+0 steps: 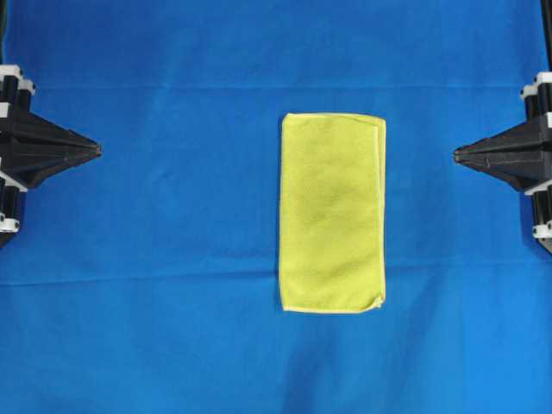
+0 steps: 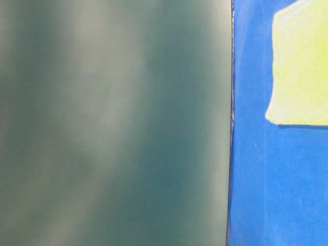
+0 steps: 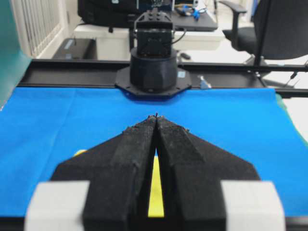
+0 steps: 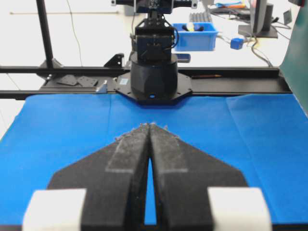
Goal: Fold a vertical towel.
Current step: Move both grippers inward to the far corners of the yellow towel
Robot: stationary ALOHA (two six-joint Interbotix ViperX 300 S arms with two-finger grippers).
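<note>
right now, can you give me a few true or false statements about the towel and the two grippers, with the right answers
1. The towel lies flat on the blue cloth with its long side running top to bottom in the overhead view. True.
2. The left gripper is shut on a corner of the towel. False: it is shut on nothing and sits well off to the left of the towel.
3. The right gripper has its tips closed together. True.
4. The towel lies nearer the left gripper than the right one. False: it lies right of centre, nearer the right gripper.
5. Both grippers point toward the middle of the table. True.
</note>
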